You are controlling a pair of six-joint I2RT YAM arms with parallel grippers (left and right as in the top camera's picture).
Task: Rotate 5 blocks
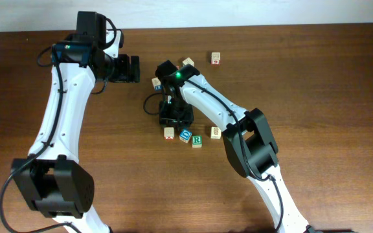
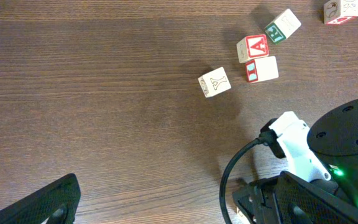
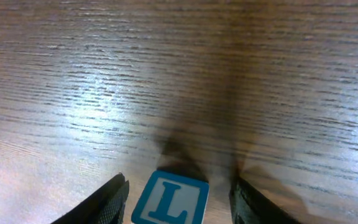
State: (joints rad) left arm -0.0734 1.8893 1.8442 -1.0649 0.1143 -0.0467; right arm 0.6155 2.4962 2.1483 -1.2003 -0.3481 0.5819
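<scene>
on the brown worktop, the right arm reaches to a loose row of letter cubes, while the left tool hangs wide apart and empty, well away. the right tool straddles the blue l block, which sits flat on the wood, jaws released, one finger just beside a corner. the danger likely lies in pulling away: a finger catching that corner could drag or spin the cube, or shove it into the green r block just beside it.
</scene>
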